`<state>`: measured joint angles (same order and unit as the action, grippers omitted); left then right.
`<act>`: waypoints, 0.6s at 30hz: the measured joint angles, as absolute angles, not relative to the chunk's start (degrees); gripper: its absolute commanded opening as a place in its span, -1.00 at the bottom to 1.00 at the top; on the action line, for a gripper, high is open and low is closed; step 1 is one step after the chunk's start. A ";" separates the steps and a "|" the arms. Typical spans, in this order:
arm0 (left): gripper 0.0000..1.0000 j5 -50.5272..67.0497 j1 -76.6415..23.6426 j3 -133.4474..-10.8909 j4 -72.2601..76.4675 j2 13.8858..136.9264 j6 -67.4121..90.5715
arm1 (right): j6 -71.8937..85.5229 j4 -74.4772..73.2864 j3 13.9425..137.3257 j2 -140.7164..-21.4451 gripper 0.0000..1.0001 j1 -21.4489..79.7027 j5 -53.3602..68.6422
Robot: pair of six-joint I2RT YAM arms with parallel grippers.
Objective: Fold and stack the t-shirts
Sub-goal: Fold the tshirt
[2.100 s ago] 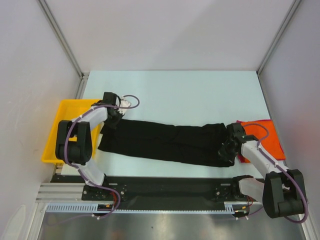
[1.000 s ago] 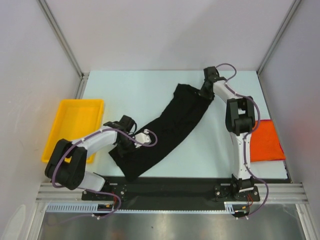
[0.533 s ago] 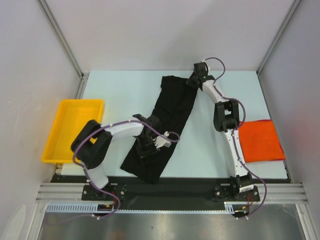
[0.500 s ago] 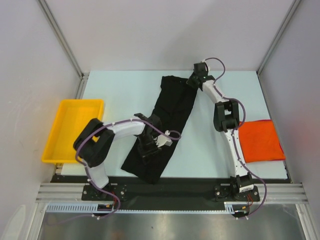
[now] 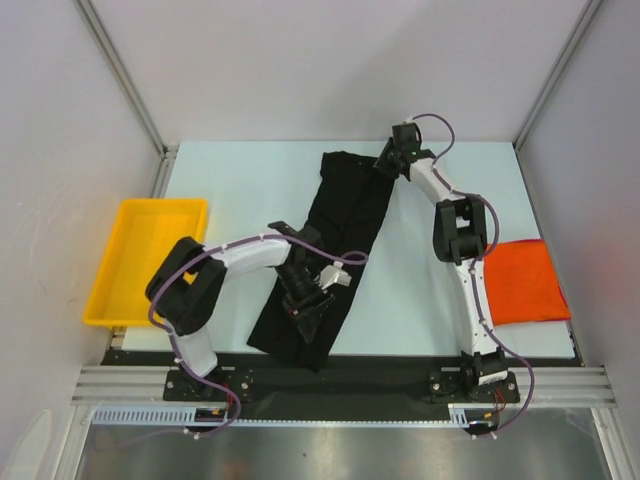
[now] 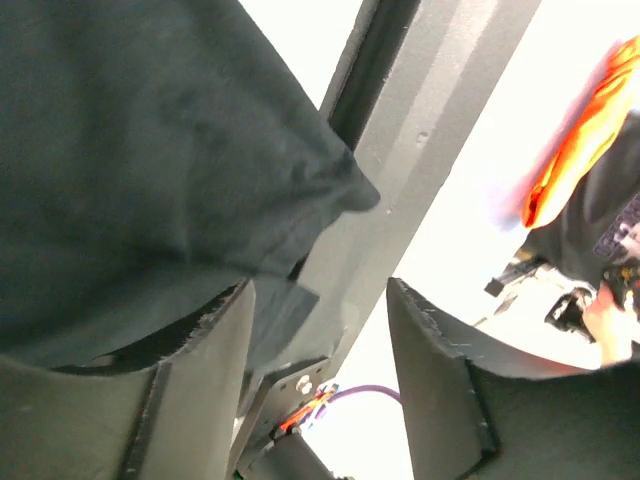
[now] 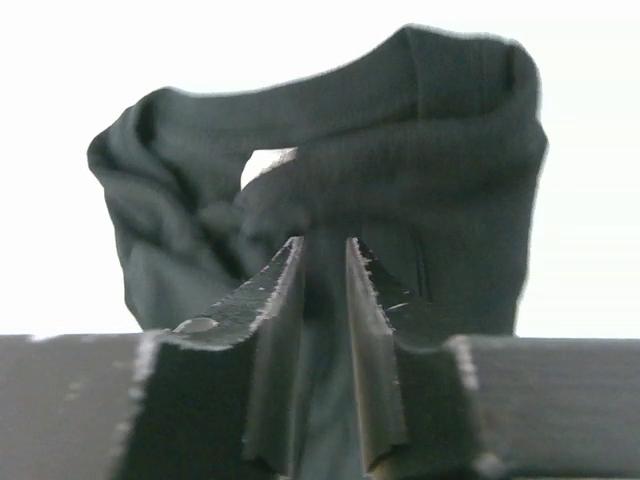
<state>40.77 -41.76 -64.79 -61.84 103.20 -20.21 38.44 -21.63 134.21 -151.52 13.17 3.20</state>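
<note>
I'm watching the black t-shirt finish its swing: two seconds ago it was stretched from 9 to 3 o'clock, and now it's lying as a long folded band from 12 down towards 6 o'clock on the pale worktop. I'm judging this as the release before the next fold. The left gripper is spreading wide, limp matte cloth merely draping against one finger. The right gripper is parting to a narrow slit at the bunched, ribbed hem (whether any cloth is caught there, I cannot tell). The orange t-shirt is waiting, folded flat and square, at 3 o'clock.
</note>
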 measured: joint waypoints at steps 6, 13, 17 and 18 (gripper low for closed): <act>0.27 41.85 -33.78 -65.56 -62.98 93.12 -20.99 | 38.39 -20.69 122.50 -138.15 -0.29 10.87 3.40; 0.15 30.65 -25.96 -60.53 -56.93 83.55 -18.04 | 42.28 -17.93 116.97 -132.40 -0.21 5.48 1.85; 0.19 27.90 -25.85 -59.22 -54.78 88.66 -16.62 | 46.87 -16.99 117.54 -137.38 -0.12 4.01 4.03; 0.19 27.66 -25.85 -58.81 -54.06 90.00 -16.27 | 48.12 -16.78 117.99 -139.44 -0.13 3.90 4.64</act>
